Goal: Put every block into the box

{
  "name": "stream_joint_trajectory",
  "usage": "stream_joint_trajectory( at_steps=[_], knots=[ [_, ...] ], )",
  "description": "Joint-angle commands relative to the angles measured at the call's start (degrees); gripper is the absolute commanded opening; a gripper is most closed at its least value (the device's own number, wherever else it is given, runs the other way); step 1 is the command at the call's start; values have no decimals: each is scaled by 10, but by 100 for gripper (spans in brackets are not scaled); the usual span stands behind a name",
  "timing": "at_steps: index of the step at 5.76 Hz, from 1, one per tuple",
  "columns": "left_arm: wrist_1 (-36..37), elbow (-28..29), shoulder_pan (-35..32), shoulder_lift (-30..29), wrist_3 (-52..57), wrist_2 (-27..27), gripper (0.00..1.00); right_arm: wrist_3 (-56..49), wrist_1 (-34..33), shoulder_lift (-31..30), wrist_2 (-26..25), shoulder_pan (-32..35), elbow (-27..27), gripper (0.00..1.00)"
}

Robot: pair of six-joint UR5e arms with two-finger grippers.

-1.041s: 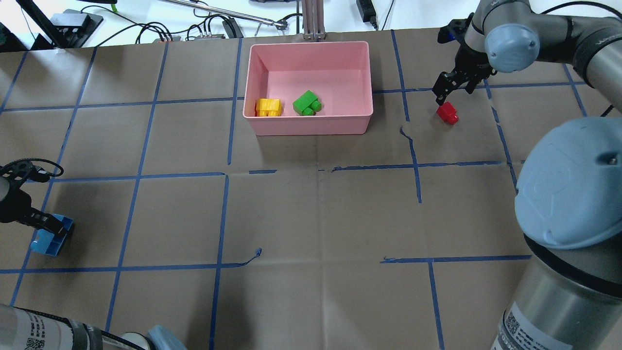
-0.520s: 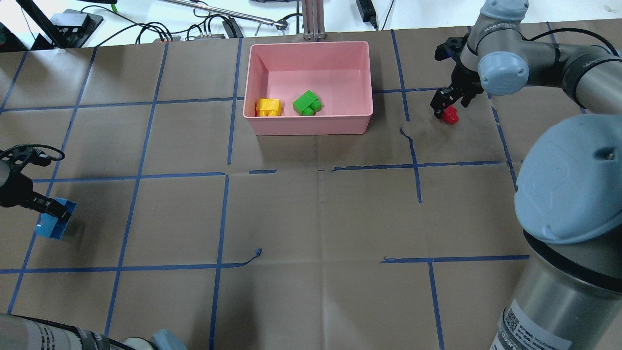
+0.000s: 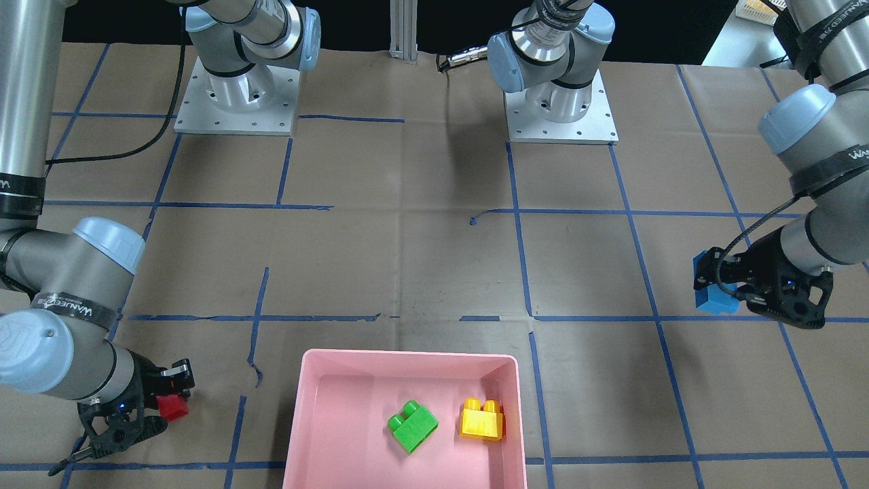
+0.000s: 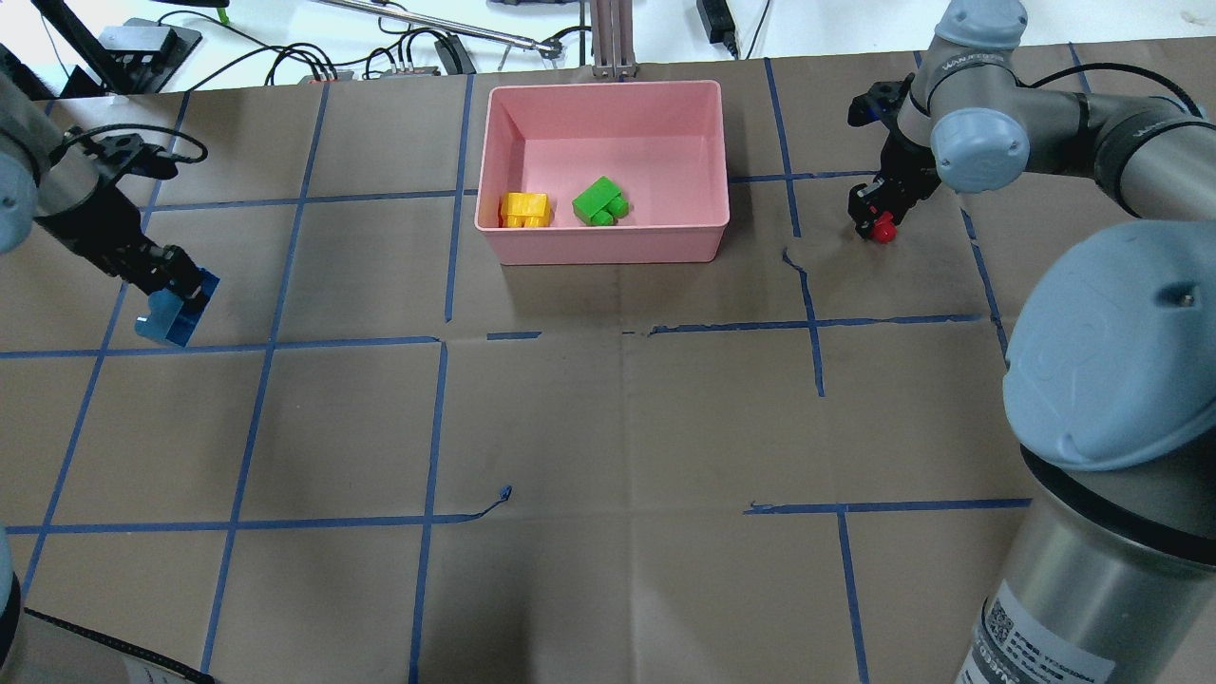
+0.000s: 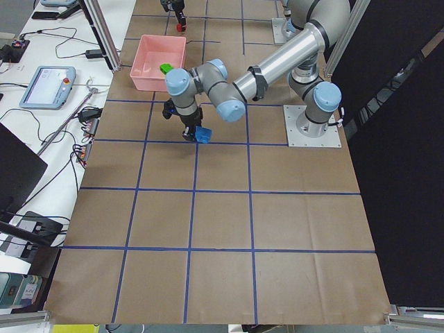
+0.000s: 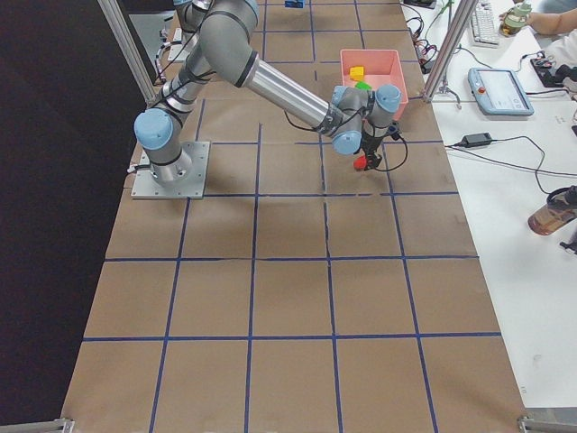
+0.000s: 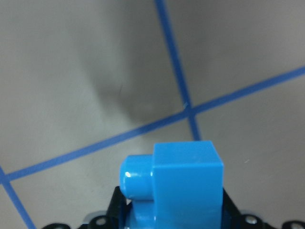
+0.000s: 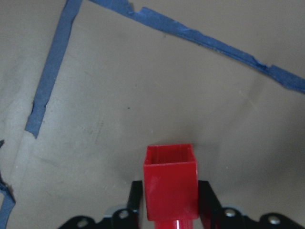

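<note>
The pink box [image 4: 608,249] stands at the table's far middle, with the yellow block [image 4: 525,209] and the green block [image 4: 598,201] inside; both also show in the front view, yellow [image 3: 482,419] and green [image 3: 412,426]. My left gripper [image 4: 176,290] is shut on the blue block [image 4: 167,319] and holds it above the table, far left of the box. The left wrist view shows the blue block [image 7: 176,186] between the jaws. My right gripper [image 4: 876,220] is closing on the small red block [image 4: 883,231], low over the table right of the box; the right wrist view shows the red block [image 8: 170,181] between the jaws.
Cables and gear [image 4: 408,52] lie beyond the table's far edge, with an aluminium post [image 4: 613,38] behind the box. The two arm bases [image 3: 237,88] [image 3: 560,102] are bolted at the robot's side. Blue tape lines grid the brown paper.
My left gripper has carried the blue block up off the table and toward the far side. My right gripper has come down over the red block and is closing on it.
</note>
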Motion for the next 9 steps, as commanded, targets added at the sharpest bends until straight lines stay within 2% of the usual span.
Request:
stream_joint_trajectory(
  at_steps=[1, 2, 3, 4, 5, 6, 7, 9],
  knots=[
    [-26, 110, -123, -47, -194, -36, 0, 1, 2, -3, -21, 0, -9, 27],
    [26, 134, -184, -76, -252, -39, 0, 3, 2, -6, -19, 0, -20, 26],
    [118, 139, -258, -104, -270, -47, 0, 8, 32, -12, -19, 0, -66, 26],
    [209, 139, -300, -130, -320, -40, 0, 44, 108, -20, -19, 0, -122, 26],
    [228, 139, -317, -146, -348, -40, 0, 100, 195, -24, -16, 2, -181, 26],
    [261, 133, -329, -150, -350, -39, 14, 138, 286, -34, -12, 4, -237, 26],
    [260, 130, -329, -150, -349, -38, 99, 200, 351, -45, -11, 10, -270, 26],
    [229, 129, -327, -120, -346, -39, 100, 293, 382, -64, 4, 59, -273, 26]
  ],
)
